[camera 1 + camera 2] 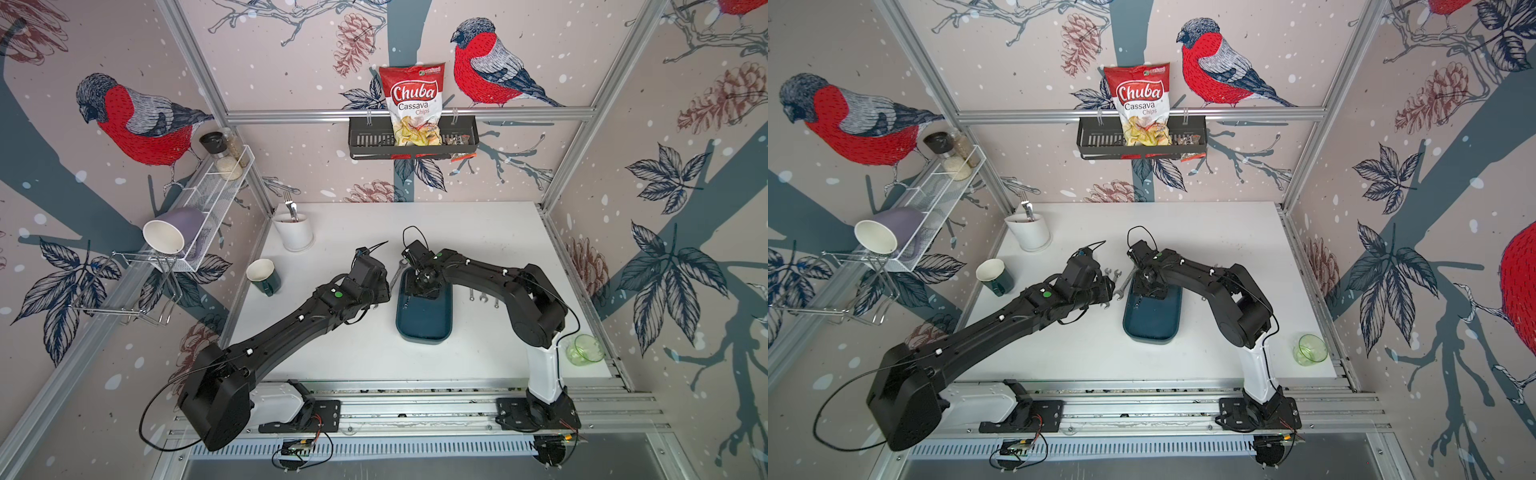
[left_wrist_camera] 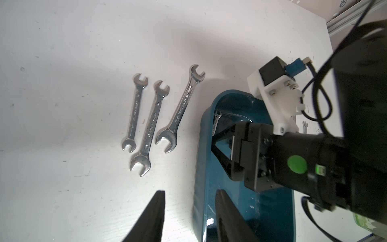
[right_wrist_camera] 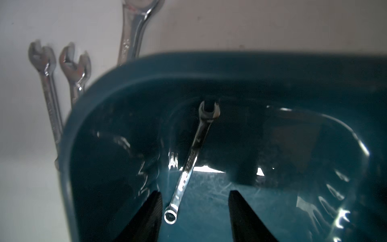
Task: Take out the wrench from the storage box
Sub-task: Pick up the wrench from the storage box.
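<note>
The right gripper (image 3: 194,193) stands open low inside the storage box (image 3: 188,69), its two black fingers either side of the ring end of a small combination wrench (image 3: 192,155). Nothing is clamped yet, and the shank sits nearer one finger than the other. By my reading the step in hand is the grasp. To do it well I would centre the jaws on the shank just above the ring, close across its narrow width, then lift straight up until the low wall is cleared, since thin polished steel can pivot or slide out of a loose pinch. The wrench lies at the 12 o'clock end of the teal box as the top views show it, ring end on the floor and open end seemingly propped against the curved end wall, so it may drag there on the way up. It is slim, mirror-bright chrome, much shorter than its tray. The left gripper (image 2: 190,191) hovers with fingers parted and empty at about 9 o'clock of the box, and three larger open-ended spanners (image 2: 151,125) lie side by side on the white table (image 2: 62,62) at about 10 o'clock
</note>
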